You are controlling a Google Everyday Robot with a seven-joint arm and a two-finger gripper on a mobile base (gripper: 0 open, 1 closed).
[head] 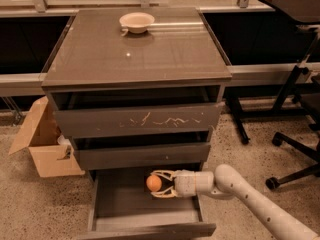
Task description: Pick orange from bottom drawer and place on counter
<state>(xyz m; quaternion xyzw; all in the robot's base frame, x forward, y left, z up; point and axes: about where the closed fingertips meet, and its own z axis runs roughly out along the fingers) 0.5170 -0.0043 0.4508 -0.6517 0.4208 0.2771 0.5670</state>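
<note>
The orange (154,183) is a small round fruit held above the floor of the open bottom drawer (145,218), toward the drawer's back. My gripper (152,184) reaches in from the right and is shut on the orange, one pale finger above it and one below. The arm (250,194) runs off to the lower right. The counter (135,54) is the glossy grey-brown top of the cabinet, well above the gripper.
A cream bowl (137,22) sits at the back of the counter. The scratched top drawer (137,120) and the middle drawer (142,154) overhang the bottom one. An open cardboard box (42,144) stands left of the cabinet, and office chair legs (295,169) are on the right.
</note>
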